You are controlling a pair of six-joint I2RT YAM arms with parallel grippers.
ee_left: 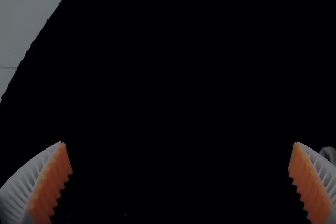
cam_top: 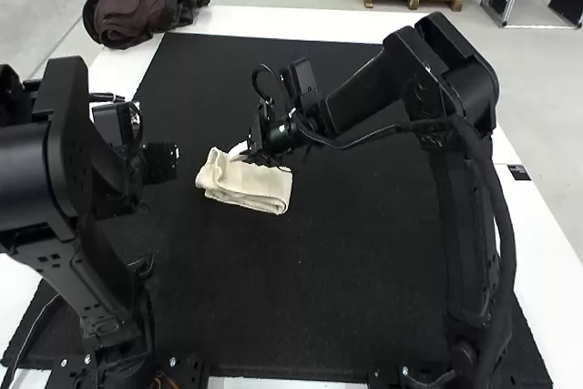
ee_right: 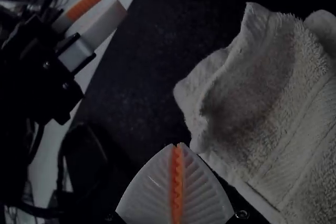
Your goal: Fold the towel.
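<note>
In the high view, my left gripper (cam_top: 171, 158) stands to the left of the cream towel (cam_top: 250, 187), apart from it. My right gripper (cam_top: 240, 150) is at the towel's back edge. The towel lies as a small folded bundle, its left end bunched. In the left wrist view my left gripper (ee_left: 179, 142) is open over the dark mat, nothing between its pads. Seen from the right wrist, my right gripper (ee_right: 177, 144) has its orange pads together, close beside the rumpled edge of the towel (ee_right: 262, 98); no cloth can be made out between them.
A black mat (cam_top: 355, 298) covers most of the white table (cam_top: 282, 22). A dark bag (cam_top: 141, 6) sits at the table's back left corner. The left arm's fingers (ee_right: 84, 6) appear across the mat in the right wrist view.
</note>
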